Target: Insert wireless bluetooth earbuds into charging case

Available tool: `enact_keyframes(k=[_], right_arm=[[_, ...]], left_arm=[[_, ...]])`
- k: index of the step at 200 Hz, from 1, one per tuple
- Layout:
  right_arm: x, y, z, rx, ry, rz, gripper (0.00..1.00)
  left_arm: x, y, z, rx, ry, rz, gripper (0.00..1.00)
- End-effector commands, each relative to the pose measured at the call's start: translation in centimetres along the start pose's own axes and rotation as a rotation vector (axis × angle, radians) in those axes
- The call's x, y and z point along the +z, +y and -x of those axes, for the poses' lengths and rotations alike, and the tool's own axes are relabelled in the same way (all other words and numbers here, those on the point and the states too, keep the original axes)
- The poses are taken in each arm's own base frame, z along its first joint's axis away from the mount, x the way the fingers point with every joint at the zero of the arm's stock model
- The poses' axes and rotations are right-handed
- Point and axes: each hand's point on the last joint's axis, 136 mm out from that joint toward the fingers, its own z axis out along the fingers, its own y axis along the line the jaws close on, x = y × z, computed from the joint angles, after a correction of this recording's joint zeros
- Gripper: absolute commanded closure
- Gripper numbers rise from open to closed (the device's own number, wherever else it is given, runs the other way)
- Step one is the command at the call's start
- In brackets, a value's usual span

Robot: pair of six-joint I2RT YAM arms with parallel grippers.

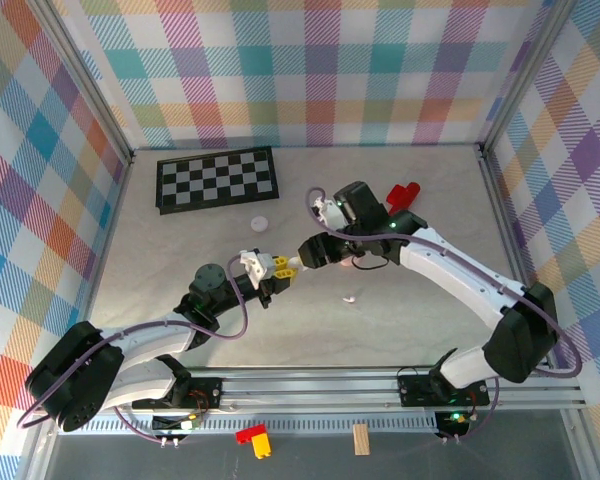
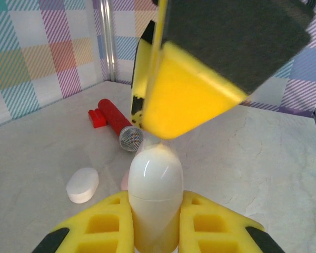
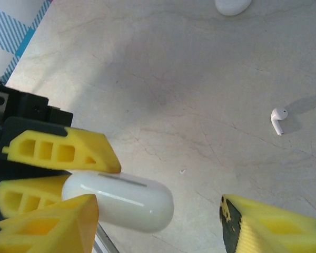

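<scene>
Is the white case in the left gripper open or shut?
Shut. The white case, clamped in the left gripper, shows a thin seam with its lid flush; two earbuds lie on the table.

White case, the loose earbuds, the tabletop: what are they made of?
White case: looks like glossy hard plastic; sharp highlights and a thin lid seam. Earbuds: likely the same glossy white plastic, too small to be sure. Tabletop: matte, pale with grey veins; marble-look, possibly printed laminate.
</scene>
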Motion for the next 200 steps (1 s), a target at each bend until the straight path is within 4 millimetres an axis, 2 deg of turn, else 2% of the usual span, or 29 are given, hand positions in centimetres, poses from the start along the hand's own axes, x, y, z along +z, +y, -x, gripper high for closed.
enact_keyframes(k=[1, 27, 55, 69, 106, 127, 140, 166, 200], right_arm=[[-2.3, 1.8, 1.2, -0.144, -0.126, 0.058, 0.37], [-5.1, 4.2, -0.7, -0.459, -0.238, 0.16, 0.4], [-7.3, 6.4, -2.5, -0.62, -0.266, 0.266, 0.42], [-7.5, 6.7, -3.0, -0.639, -0.238, 0.285, 0.4], [-7.0, 6.5, -3.4, -0.657, -0.201, 0.292, 0.43], [-6.7, 6.3, -3.3, -0.655, -0.192, 0.284, 0.5], [-6.7, 6.3, -3.2, -0.653, -0.188, 0.287, 0.58], [-6.7, 6.3, -3.6, -0.66, -0.179, 0.3, 0.64], [-6.9, 6.3, -3.6, -0.637, -0.178, 0.305, 0.85]], left_arm=[[0.2, -0.7, 2.4, -0.027, -0.028, -0.055, 0.87], [0.2, -2.6, 3.8, -0.076, -0.027, -0.181, 0.87], [-0.1, -5.1, 4.7, -0.1, 0.018, -0.342, 0.92], [-0.2, -5.8, 5.6, -0.107, 0.008, -0.396, 0.91], [-0.4, -6.2, 7.2, -0.091, -0.032, -0.427, 0.89], [-0.4, -6.4, 7.9, -0.085, -0.041, -0.441, 0.88], [-0.5, -6.5, 8.0, -0.084, -0.045, -0.447, 0.88], [-0.7, -6.6, 8.3, -0.088, -0.059, -0.451, 0.88], [-0.7, -6.4, 8.2, -0.09, -0.063, -0.438, 0.85]])
